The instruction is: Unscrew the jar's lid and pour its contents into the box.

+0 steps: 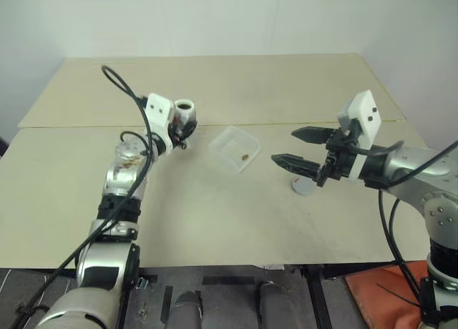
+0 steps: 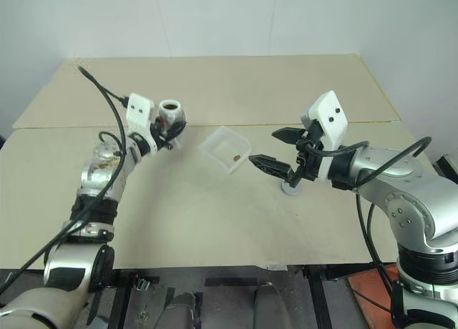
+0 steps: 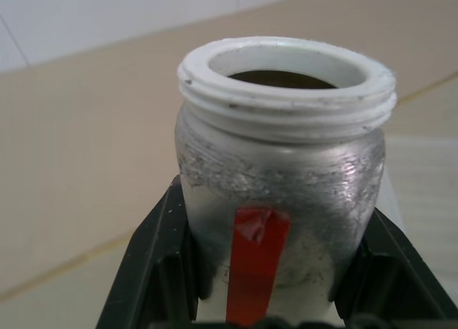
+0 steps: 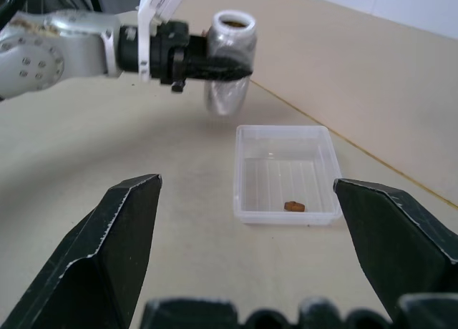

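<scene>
Silver-grey arms, black cables, white wrist blocks, black claw fingers.

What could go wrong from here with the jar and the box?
The open jar, gripped low in the left pincer, hangs above the table beside the box; tipped there, anything left inside could miss it. The lid lies under the open right pincer, which could knock it.

Left tool clamped and raised; right tool wide open.
</scene>
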You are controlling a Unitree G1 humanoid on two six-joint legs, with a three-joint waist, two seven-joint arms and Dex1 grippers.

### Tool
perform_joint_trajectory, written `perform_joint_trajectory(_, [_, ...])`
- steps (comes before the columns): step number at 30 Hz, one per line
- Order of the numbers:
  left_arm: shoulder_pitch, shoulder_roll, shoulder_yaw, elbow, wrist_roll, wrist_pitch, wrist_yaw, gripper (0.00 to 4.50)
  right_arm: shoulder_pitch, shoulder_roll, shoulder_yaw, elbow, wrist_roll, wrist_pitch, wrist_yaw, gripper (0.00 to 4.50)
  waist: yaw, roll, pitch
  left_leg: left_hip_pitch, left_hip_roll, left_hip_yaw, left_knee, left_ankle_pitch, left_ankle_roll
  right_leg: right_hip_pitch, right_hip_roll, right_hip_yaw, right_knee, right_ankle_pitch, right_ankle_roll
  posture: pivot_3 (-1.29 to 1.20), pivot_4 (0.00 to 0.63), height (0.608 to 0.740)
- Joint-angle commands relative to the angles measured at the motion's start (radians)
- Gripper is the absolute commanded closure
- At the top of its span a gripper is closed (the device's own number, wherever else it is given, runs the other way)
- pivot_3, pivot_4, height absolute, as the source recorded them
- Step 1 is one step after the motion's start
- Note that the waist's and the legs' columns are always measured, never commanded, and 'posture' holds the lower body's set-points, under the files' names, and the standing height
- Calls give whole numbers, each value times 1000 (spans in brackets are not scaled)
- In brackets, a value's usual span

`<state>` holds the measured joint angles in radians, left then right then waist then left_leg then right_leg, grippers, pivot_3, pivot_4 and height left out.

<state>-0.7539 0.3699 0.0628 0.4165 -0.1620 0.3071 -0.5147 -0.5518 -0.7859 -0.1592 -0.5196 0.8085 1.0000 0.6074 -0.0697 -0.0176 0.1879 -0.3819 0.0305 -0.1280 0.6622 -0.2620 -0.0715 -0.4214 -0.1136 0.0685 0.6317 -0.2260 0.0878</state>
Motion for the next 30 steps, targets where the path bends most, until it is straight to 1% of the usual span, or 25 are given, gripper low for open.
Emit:
perform_joint_trajectory(1, [25, -18, 44, -63, -46, -32, 6, 2595, -6, -19, -32, -24, 12, -7, 1, 29, 0, 0, 0, 0, 0, 0, 0, 0, 0, 0, 0, 0, 0, 0, 0, 0, 150, 740])
perform_joint_trajectory(4, [64, -32, 45, -75, -51, -68, -4, 2595, 4, -25, -34, -30, 12, -5, -1, 29, 1, 0, 0, 0, 0, 0, 0, 0, 0, 0, 0, 0, 0, 0, 0, 0, 150, 740])
perform_joint_trajectory(8, [102, -44, 37, -90, -57, -59, -11, 2595, 13, -24, -36, -41, 16, 0, -15, 29, 1, 0, 0, 0, 0, 0, 0, 0, 0, 0, 0, 0, 0, 0, 0, 0, 150, 740])
perform_joint_trajectory(12, [129, -36, 33, -117, -55, -42, -23, 2595, 14, -26, -33, -45, 16, 2, -21, 29, 2, 0, 0, 0, 0, 0, 0, 0, 0, 0, 0, 0, 0, 0, 0, 0, 150, 740])
perform_joint_trajectory(14, [150, -25, 32, -138, -52, -29, -27, 1850, 18, -28, -30, -49, 16, 2, -21, 0, 1, 0, 0, 0, 0, 0, 0, 0, 0, 0, 0, 0, 0, 0, 0, 0, 150, 740])
perform_joint_trajectory(15, [161, -19, 31, -149, -50, -25, -30, 1624, 21, -29, -27, -52, 15, 2, -21, 0, 1, 0, 0, 0, 0, 0, 0, 0, 0, 0, 0, 0, 0, 0, 0, 0, 150, 740])
perform_joint_trajectory(20, [218, 18, 28, -225, -52, 10, -51, 25, 34, -33, -19, -53, 8, -7, -12, 0, 1, 0, 0, 0, 0, 0, 0, 0, 0, 0, 0, 0, 0, 0, 0, 0, 150, 740])
perform_joint_trajectory(23, [262, 65, 43, -321, -75, 60, -80, 7, 46, -38, -30, -52, 10, -11, -6, 0, 1, 0, 0, 0, 0, 0, 0, 0, 1, 0, 0, 0, 0, 0, 0, 0, 150, 740])
perform_joint_trajectory(26, [306, 149, 63, -412, -123, 103, -169, 7, 54, -37, -30, -57, 7, -10, -12, 0, 1, 0, 0, 0, 0, 0, 0, 0, 1, 0, 0, 0, 0, 0, 0, 0, 150, 740])
perform_joint_trajectory(28, [333, 229, 92, -463, -176, 140, -252, 7, 55, -39, -42, -55, 9, -3, -23, 0, -1, 0, 0, 0, 1, 0, -1, 0, 1, 0, 0, 0, 0, 0, 0, 0, 150, 740])
perform_joint_trajectory(30, [363, 335, 134, -525, -246, 184, -358, 7, 76, -63, -76, -52, 17, -13, 3, 0, -1, 0, 0, 1, 1, 0, -1, -1, 1, 0, 1, 0, 0, 0, -1, 0, 150, 740])
